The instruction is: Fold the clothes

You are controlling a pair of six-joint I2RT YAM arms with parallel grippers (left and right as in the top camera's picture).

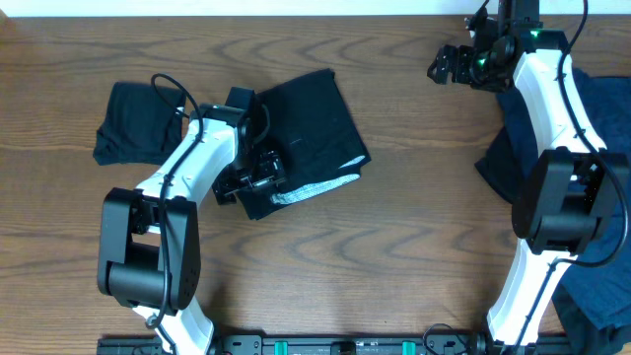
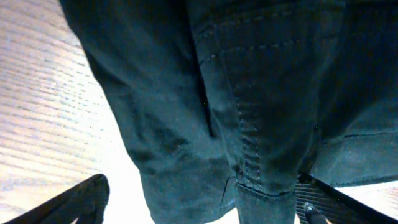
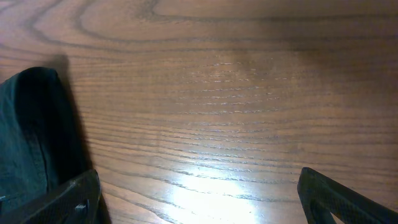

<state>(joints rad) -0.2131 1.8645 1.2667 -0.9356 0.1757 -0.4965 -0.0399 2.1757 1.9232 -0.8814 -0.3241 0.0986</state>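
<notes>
Overhead: looked straight down from high above the brown wood-grain table, taking in its whole width.
Left wrist: faced downward, very near the folded black stitched cloth garment.
Right wrist: sat low and near, facing down onto the tabletop.
Shared: that garment, seen in both overhead and left wrist.

From overhead I get even, fairly bright light and a sharp picture, with only soft shadows on the table. On my left wrist view the dark garment fills the frame, dim and slightly soft, and the table below it is blown out to white glare. The right wrist view has a paler sheen low in the centre.
</notes>
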